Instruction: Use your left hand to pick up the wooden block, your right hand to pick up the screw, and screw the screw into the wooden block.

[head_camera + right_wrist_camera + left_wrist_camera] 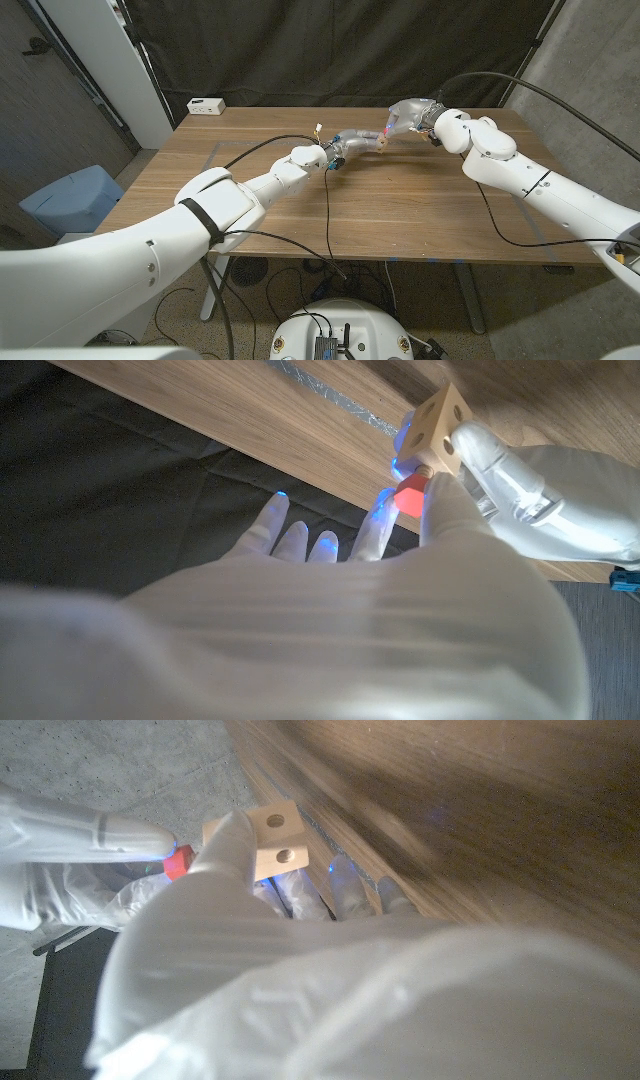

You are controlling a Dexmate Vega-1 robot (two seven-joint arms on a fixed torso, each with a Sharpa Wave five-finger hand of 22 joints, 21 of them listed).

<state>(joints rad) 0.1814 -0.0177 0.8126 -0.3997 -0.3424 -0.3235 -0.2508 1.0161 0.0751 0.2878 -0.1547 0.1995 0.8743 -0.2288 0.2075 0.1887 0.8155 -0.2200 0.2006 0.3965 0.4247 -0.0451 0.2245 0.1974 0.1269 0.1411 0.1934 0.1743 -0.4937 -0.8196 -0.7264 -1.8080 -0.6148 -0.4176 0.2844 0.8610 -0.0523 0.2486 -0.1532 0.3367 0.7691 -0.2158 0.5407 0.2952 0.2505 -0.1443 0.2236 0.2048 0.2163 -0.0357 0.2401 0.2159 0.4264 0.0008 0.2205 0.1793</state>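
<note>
Above the far middle of the table, my left hand (347, 150) holds the pale wooden block (276, 841), its thumb across one face; two round holes show on the block. My right hand (412, 117) meets it from the right and is closing on the red-headed screw (410, 496) at the block (440, 428). In the left wrist view the screw's red head (177, 862) sits at the block's side under a fingertip of the right hand (95, 835). The screw's shaft is hidden, so how deep it sits cannot be told.
The wooden table (400, 215) stretches bare in front of both hands. A small white box (206, 105) lies at its far left corner. A black cable (327, 215) hangs from the left wrist across the table. A blue bin (68, 198) stands on the floor to the left.
</note>
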